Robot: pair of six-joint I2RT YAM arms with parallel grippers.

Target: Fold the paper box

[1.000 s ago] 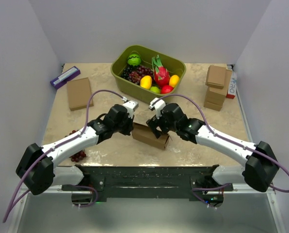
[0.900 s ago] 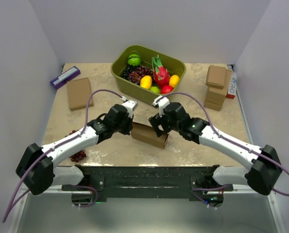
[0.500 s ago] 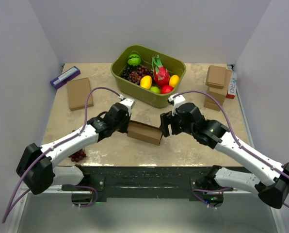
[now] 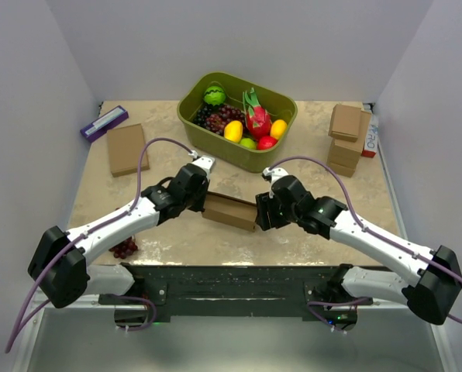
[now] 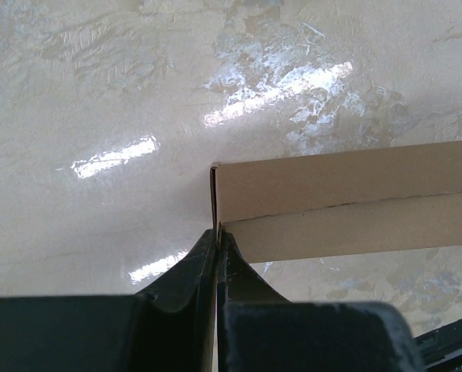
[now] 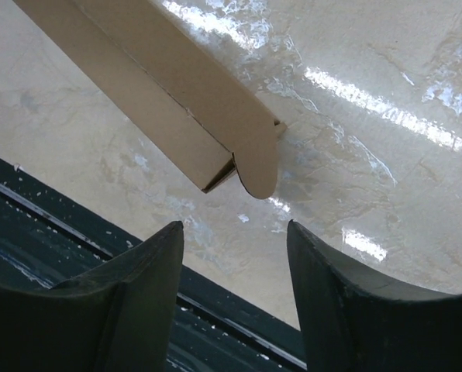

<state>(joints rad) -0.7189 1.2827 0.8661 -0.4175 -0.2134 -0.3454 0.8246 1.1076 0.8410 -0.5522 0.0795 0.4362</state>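
Observation:
The paper box (image 4: 229,211) is a brown cardboard mailer, folded into a shallow shape and lifted between the two arms. My left gripper (image 4: 202,203) pinches its left end; in the left wrist view the fingertips (image 5: 217,236) are pressed together on the box's thin end wall (image 5: 215,194). At the box's right end sits my right gripper (image 4: 259,214), its jaws apart. From the right wrist the box's corner (image 6: 215,124) with a rounded tab (image 6: 258,172) lies just beyond the open gripper (image 6: 235,226), apart from it.
A green bin (image 4: 196,116) of toy fruit stands behind the box. A flat brown box (image 4: 126,148) and a purple item (image 4: 104,122) lie at the back left, stacked small boxes (image 4: 346,139) at the back right, grapes (image 4: 125,246) near the left arm.
My right gripper moved away from the box's right end, swung out to the right, then came back close to that end with its jaws narrowing. The left gripper held on and shifted the box slightly left.

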